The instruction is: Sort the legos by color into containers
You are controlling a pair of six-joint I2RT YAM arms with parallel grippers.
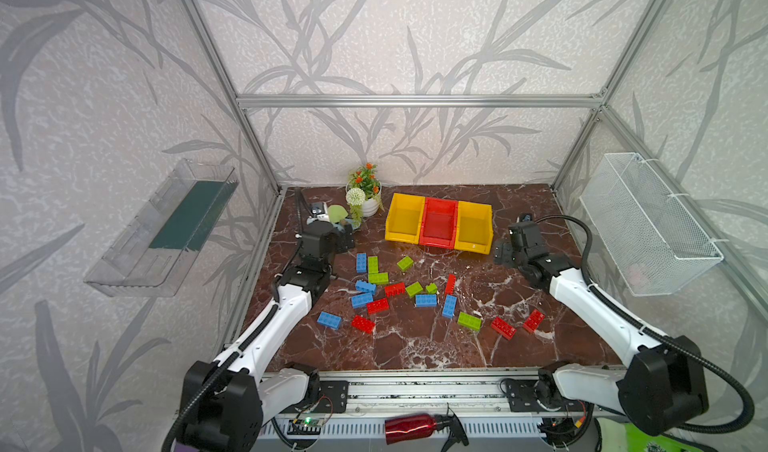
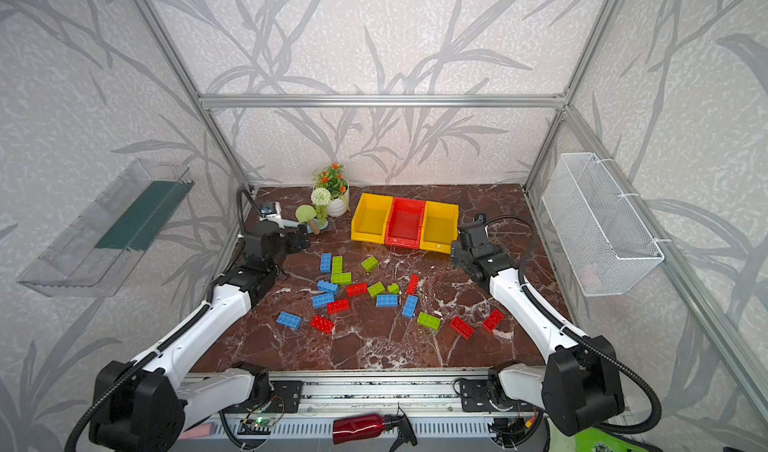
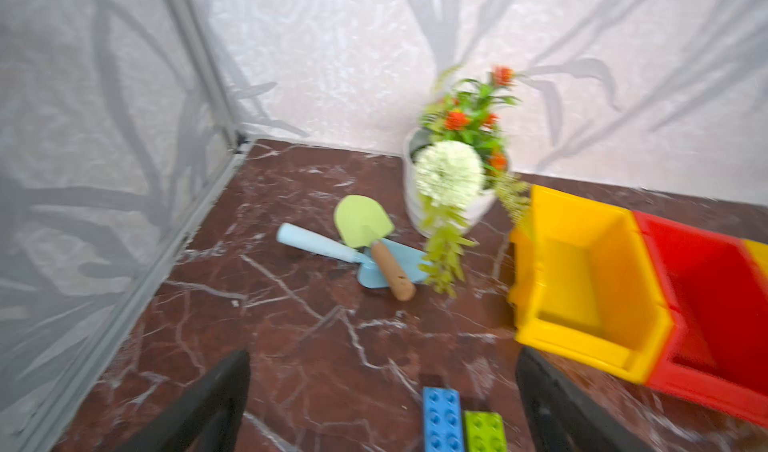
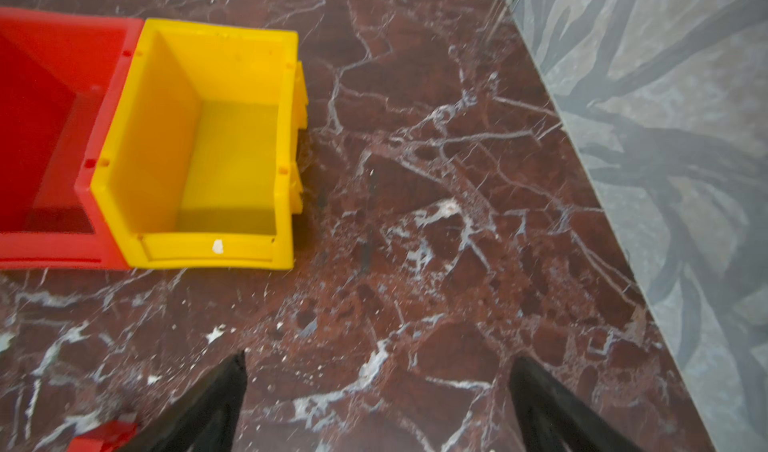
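The left end effector [image 3: 382,371] and right end effector [image 4: 380,360] hang spread, pinching nothing. The legos [image 1: 413,289] lie scattered on the counter [image 1: 415,346] between them. The containers [image 1: 436,241] stand just beside the right one.

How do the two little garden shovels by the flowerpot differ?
The green shovel has a brown wooden handle; the blue shovel has a pale blue one. The green shovel lies on top, crossing the blue shovel, which rests on the table. Both are small and lie beside the flowerpot.
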